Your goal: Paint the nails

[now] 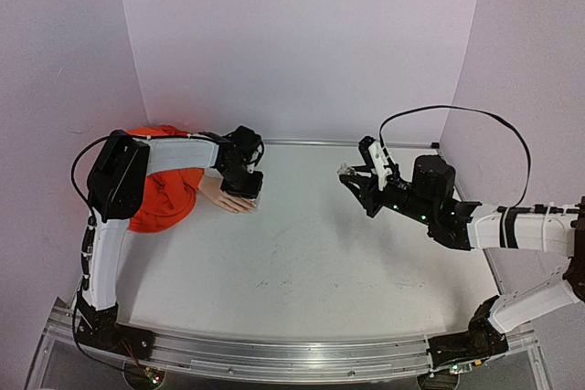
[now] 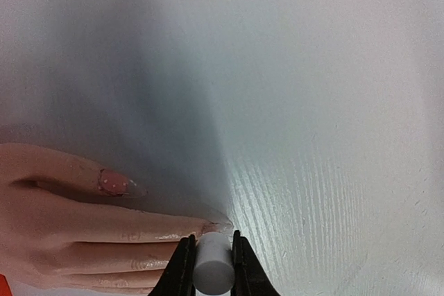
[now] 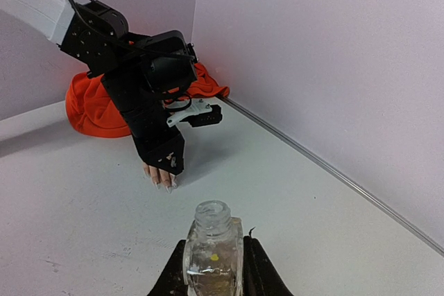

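Just to the left of our left hand (image 1: 245,187) lies the orange sleeve (image 1: 163,196). Out of it the mannequin (image 2: 62,240) reaches flat along the worktop (image 1: 311,253), so its nails (image 2: 114,184) face up for us. One nail shows pink with pale dots, and the next fingertip sits just beyond our left hand's tips. That hand is clenched on a white cap (image 2: 213,265), held low and end-on. We judge this is so that a brush beneath, hidden from us, can meet that nail. Well off to the right, our right hand (image 3: 214,258) grasps the bottle (image 3: 211,223) by its sides, upright and uncapped. We take it that the bottle is held mouth up, clear of the mannequin, to avoid a spill and be ready for the next dip
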Action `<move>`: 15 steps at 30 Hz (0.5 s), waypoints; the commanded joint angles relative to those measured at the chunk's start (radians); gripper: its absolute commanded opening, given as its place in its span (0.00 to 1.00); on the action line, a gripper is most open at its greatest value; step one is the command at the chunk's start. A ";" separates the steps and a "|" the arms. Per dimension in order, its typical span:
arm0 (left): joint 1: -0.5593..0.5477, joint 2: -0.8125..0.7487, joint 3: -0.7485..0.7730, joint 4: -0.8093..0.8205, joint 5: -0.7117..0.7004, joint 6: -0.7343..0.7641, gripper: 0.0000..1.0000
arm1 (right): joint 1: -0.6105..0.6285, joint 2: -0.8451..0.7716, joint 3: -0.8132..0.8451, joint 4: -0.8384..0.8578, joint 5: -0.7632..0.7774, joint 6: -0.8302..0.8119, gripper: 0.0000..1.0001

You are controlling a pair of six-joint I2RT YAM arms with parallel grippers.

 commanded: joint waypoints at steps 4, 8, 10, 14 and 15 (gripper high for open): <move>-0.029 -0.018 0.035 0.008 0.020 -0.006 0.00 | -0.002 -0.023 0.030 0.047 -0.013 0.011 0.00; -0.032 -0.049 0.033 0.008 0.019 -0.009 0.00 | -0.003 -0.023 0.030 0.047 -0.012 0.011 0.00; -0.032 -0.076 0.027 0.011 0.012 -0.008 0.00 | -0.002 -0.020 0.031 0.047 -0.013 0.013 0.00; -0.031 -0.137 0.020 0.013 0.021 -0.011 0.00 | -0.002 -0.023 0.032 0.047 -0.012 0.018 0.00; -0.031 -0.156 0.018 0.014 0.044 -0.015 0.00 | -0.001 -0.026 0.032 0.047 -0.010 0.020 0.00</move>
